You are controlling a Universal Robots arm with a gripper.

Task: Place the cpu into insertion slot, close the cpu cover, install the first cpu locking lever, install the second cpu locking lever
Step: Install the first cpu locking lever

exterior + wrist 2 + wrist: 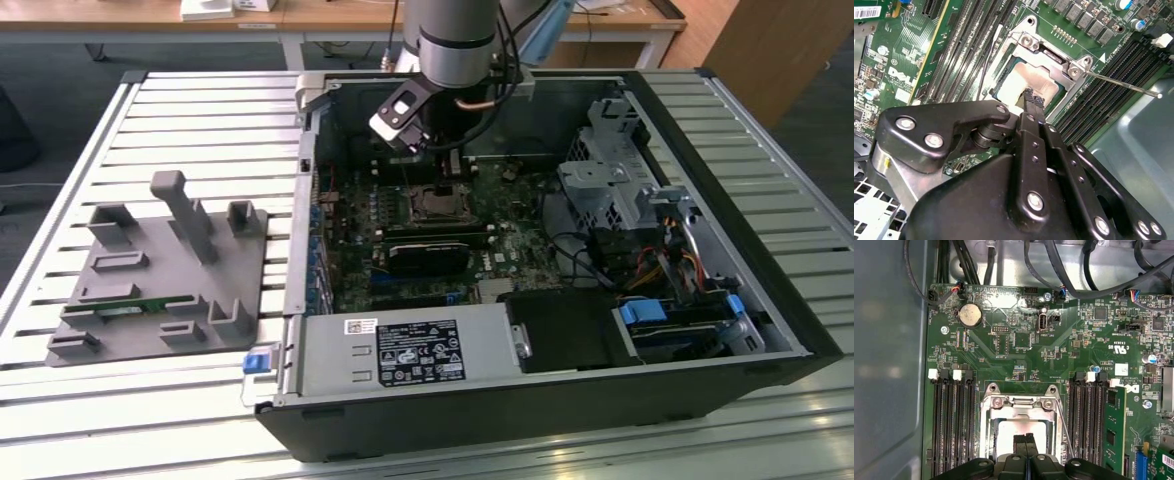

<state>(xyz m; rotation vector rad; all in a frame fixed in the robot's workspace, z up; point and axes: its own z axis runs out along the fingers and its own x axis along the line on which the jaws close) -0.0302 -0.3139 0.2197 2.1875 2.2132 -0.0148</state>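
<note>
Inside the open computer case, the insertion slot (434, 205) sits on the green board. In both wrist views the cpu (1019, 82) (1006, 432) shows its dull silver top through the window of the cpu cover (1054, 56) (1021, 407), which lies down flat over it. My gripper (1031, 97) (1025, 440) (454, 168) is shut with nothing between its fingers, its tips right over the cpu's top near the cover's edge. One thin locking lever (1124, 85) sticks out sideways from the socket. A second wire lever (985, 65) (1066, 427) runs along the socket's other side.
Long black memory slots (951, 425) flank the socket, with a green memory module (1114, 425) in one. Cables (1074, 270) hang along the case wall. The power supply (400, 350) and drive cage (614, 180) crowd the case. A grey fixture plate (160, 270) lies on the exterior view's left.
</note>
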